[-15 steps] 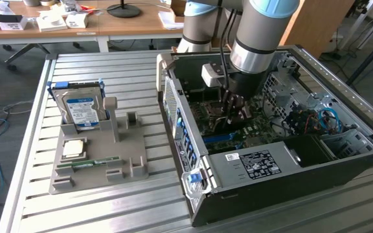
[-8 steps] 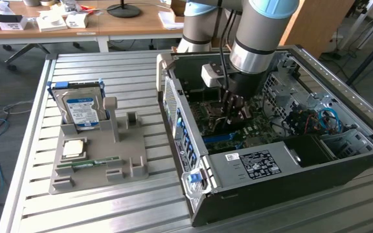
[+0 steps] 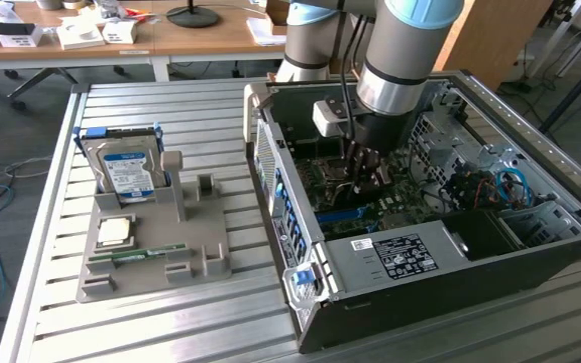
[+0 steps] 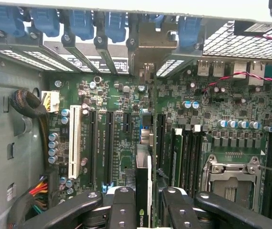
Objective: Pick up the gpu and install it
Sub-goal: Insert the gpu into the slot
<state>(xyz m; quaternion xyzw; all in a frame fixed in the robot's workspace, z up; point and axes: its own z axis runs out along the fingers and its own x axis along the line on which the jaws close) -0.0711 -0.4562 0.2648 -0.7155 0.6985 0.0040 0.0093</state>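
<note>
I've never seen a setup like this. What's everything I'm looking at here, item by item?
table: one, silver slatted metal, under everything
computer case: one, black and grey, side open, toward the exterior view's right
motherboard: one, green, inside the case
holder: one, grey, on the table at the exterior view's left
hard drive: one, silver with blue label, upright in the holder
processor chip: one, silver, flat on the holder
memory stick: one, green, lying on the holder
gpu: one, dark, over the motherboard
gripper: one, black, shut on the gpu inside the case
arm: one, grey and light blue, reaching into the case
</note>
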